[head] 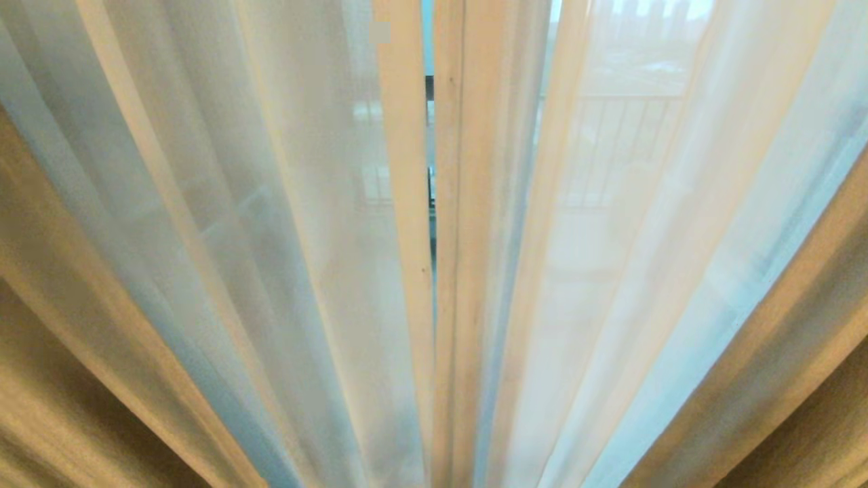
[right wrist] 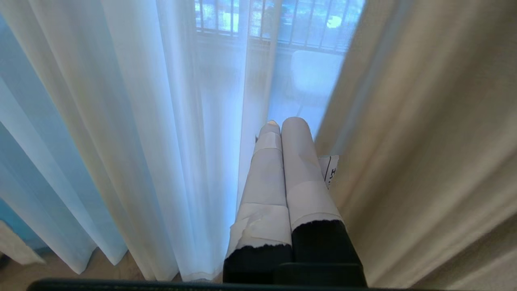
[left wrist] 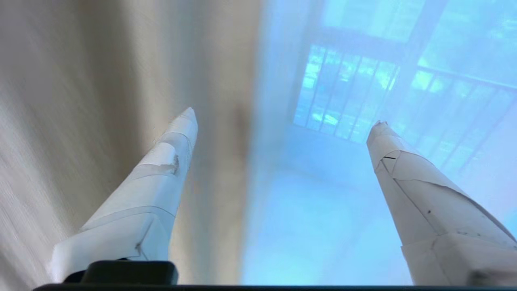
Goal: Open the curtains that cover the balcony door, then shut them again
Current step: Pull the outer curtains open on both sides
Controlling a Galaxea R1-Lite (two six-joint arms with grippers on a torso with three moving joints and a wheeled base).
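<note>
Cream-beige curtains point(head: 61, 379) hang bunched either side of the sheer fabric point(head: 271, 203): soft, light, best pinched along a pleat's edge. Beside them, left gripper point(left wrist: 282, 117) gapes wide, empty; right gripper point(right wrist: 286, 123) pressed closed.

White sheer fabric point(head: 305, 224) hangs before a black-barred railing point(right wrist: 282, 24).

Left gripper point(left wrist: 282, 117) seen in left wrist view only: two white-taped fingers point(left wrist: 169, 161) spread wide apart, tips well separated, nothing held between them
Right gripper point(right wrist: 284, 123) seen in right wrist view only: taped fingers point(right wrist: 299, 161) pressed together side by side, tips touching, nothing clamped; black finger bases visible below tape
Neither arm shown in head view
</note>
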